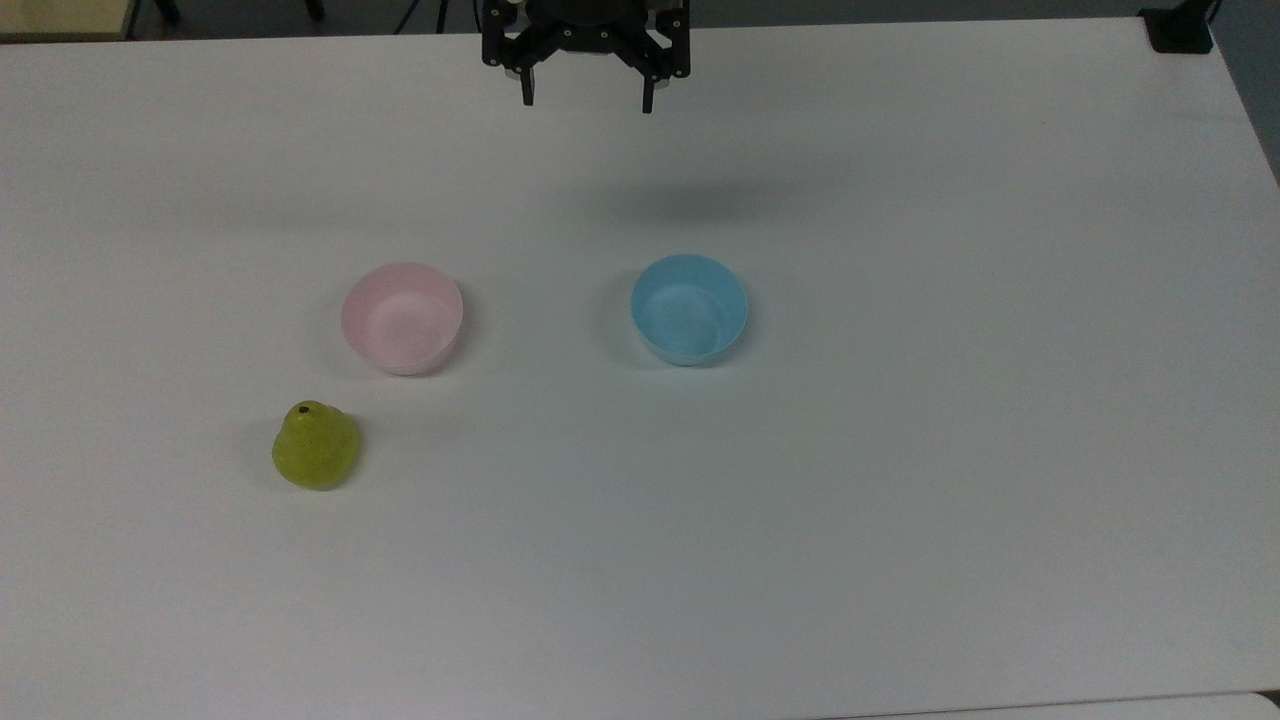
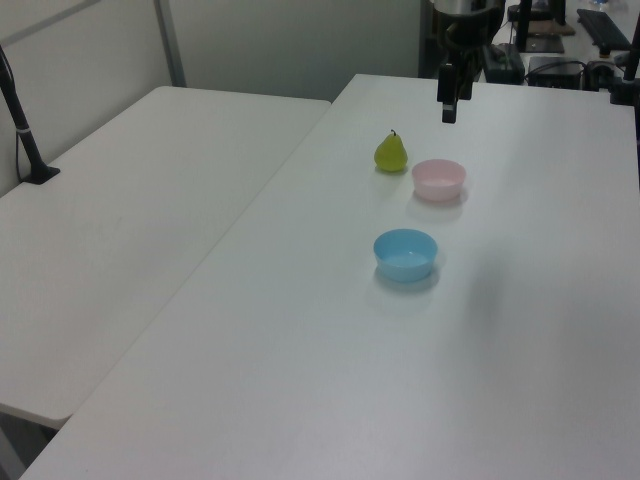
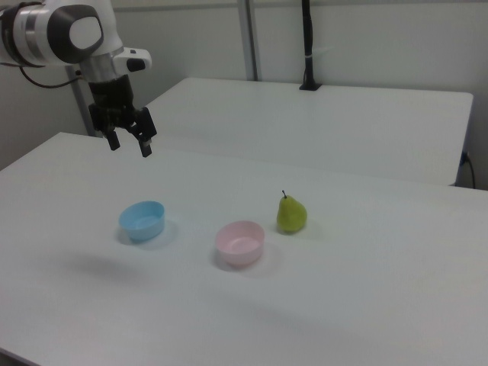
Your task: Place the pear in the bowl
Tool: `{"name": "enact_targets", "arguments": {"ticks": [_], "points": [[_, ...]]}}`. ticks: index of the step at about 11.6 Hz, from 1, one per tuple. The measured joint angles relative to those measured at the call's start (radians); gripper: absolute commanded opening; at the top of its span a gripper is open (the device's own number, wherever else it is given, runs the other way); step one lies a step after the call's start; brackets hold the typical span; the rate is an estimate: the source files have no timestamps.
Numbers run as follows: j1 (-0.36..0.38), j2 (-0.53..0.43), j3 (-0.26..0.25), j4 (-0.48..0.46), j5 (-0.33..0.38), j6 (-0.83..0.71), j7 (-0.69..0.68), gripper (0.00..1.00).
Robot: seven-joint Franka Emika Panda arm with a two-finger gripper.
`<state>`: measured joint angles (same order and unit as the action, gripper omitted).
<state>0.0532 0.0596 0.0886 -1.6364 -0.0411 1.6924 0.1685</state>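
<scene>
The yellow-green pear [image 1: 315, 446] [image 2: 391, 152] [image 3: 290, 213] stands upright on the white table, close to the pale pink bowl [image 1: 402, 317] [image 2: 439, 179] [image 3: 239, 243], which is empty. My gripper [image 1: 585, 100] [image 2: 449, 108] [image 3: 130, 144] hangs open high above the table near the top view's upper edge, far from both and holding nothing.
A light blue bowl [image 1: 689, 308] [image 2: 405, 253] [image 3: 142, 219], also empty, sits on the top view's right of the pink one. A second white table [image 2: 110, 230] adjoins this one. A black clamp [image 1: 1178, 30] sits at the table's far corner.
</scene>
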Motion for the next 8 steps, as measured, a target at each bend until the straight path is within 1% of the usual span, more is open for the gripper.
{"name": "enact_targets", "arguments": {"ticks": [3,6,8], "points": [[-0.037,0.017,-0.003,0.002,0.000,0.048,-0.032,1.00],[-0.113,0.090,-0.007,0.018,0.000,0.143,-0.075,1.00],[-0.152,0.152,-0.009,0.025,0.000,0.240,-0.088,1.00]]}}
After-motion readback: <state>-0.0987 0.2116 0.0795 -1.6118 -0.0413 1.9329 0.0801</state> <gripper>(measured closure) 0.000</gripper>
